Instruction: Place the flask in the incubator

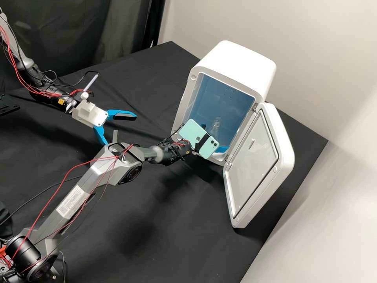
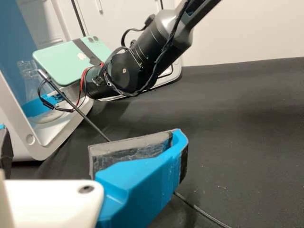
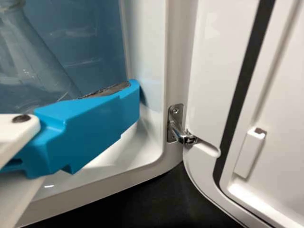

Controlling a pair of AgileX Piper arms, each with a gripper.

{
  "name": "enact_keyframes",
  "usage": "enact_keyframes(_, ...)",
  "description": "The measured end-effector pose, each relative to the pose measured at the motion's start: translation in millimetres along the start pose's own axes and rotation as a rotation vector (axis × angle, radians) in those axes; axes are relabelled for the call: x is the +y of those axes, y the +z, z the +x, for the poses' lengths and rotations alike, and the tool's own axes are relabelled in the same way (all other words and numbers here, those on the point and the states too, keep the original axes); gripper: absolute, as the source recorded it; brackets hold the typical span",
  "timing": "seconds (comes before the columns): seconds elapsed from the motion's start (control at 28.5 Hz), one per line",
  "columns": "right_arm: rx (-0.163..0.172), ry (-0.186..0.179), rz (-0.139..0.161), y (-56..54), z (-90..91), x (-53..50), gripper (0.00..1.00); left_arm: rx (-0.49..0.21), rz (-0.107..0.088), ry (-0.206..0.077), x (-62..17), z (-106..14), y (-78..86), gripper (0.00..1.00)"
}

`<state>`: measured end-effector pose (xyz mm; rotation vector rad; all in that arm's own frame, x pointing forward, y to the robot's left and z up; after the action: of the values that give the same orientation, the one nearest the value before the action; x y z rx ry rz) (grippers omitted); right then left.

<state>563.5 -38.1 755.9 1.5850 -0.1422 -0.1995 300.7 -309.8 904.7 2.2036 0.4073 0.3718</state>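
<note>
Clear conical glass flask (image 1: 215, 124) sits inside the blue-lined incubator (image 1: 235, 63). Left gripper (image 1: 119, 129) spread, empty; right gripper (image 1: 222, 148) inside, grip cannot be told.

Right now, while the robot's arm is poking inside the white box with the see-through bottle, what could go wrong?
1. The clear glass flask stands close by the right pincer inside the white box-shaped incubator; a crooked pull-out might tip it over.
2. The open white door and its metal hinge sit right beside that pincer; a sideways swing might bump them.
</note>
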Motion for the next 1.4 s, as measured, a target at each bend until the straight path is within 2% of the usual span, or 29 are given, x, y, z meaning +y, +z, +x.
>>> enact_keyframes(0.04, -0.002, -0.001, 0.0, 0.5, -0.2, -0.5, 1.0, 0.006, 0.006, 0.001, 0.1, 0.0, -0.6, 1.0)
enact_keyframes(0.21, 0.005, 0.003, -0.026, 5.7, -3.2, -4.0, 1.0, 0.008, 0.002, 0.011, 0.3, -0.5, -0.7, 1.0)
enact_keyframes(0.28, 0.011, 0.003, -0.017, 7.6, -4.4, -6.0, 1.0, 0.006, 0.002, 0.021, 1.3, -0.6, -0.5, 1.0)
enact_keyframes(0.39, 0.017, -0.008, -0.006, 10.1, -6.6, -9.4, 1.0, 0.006, 0.002, 0.025, 1.7, -0.6, -0.5, 1.0)
enact_keyframes(0.49, 0.024, 0.002, 0.012, 11.3, -8.2, -10.0, 1.0, 0.005, 0.002, 0.027, 1.8, -0.6, -0.4, 1.0)
enact_keyframes(0.56, 0.022, -0.005, 0.014, 12.9, -9.8, -10.9, 1.0, 0.005, 0.002, 0.027, 1.8, -0.6, -0.4, 1.0)
enact_keyframes(0.77, 0.041, 0.0, 0.022, 12.5, -16.6, -2.9, 1.0, 0.007, 0.005, 0.025, 1.3, -0.9, -0.5, 1.0)
enact_keyframes(0.81, 0.044, 0.005, 0.023, 12.9, -17.6, -1.1, 1.0, 0.011, 0.016, 0.025, 1.1, -1.1, -0.9, 1.0)
enact_keyframes(0.95, 0.077, 0.021, 0.026, 11.7, -27.2, 6.5, 1.0, 0.045, 0.031, 0.018, -1.5, -2.8, -2.7, 1.0)
enact_keyframes(1.05, 0.099, 0.033, 0.036, 10.6, -35.1, 15.0, 1.0, 0.066, 0.025, 0.034, -1.0, -3.6, -3.4, 1.0)
enact_keyframes(1.12, 0.122, 0.047, 0.043, 7.4, -40.8, 22.7, 1.0, 0.072, 0.04, 0.04, -0.8, -3.9, -3.5, 1.0)
enact_keyframes(1.19, 0.14, 0.059, 0.054, 5.7, -45.6, 27.1, 1.0, 0.076, 0.04, 0.042, -0.6, -3.8, -2.6, 1.0)
enact_keyframes(1.26, 0.156, 0.071, 0.053, 3.6, -50.1, 31.9, 1.0, 0.079, 0.047, 0.049, -0.4, -4.1, -1.4, 1.0)
enact_keyframes(1.33, 0.173, 0.084, 0.068, 3.6, -57.3, 37.4, 1.0, 0.07, 0.073, 0.05, -0.4, -3.8, 1.7, 1.0)
enact_keyframes(1.4, 0.188, 0.097, 0.079, 2.8, -63.1, 41.8, 1.0, 0.062, 0.083, 0.053, -0.7, -4.0, 4.5, 1.0)
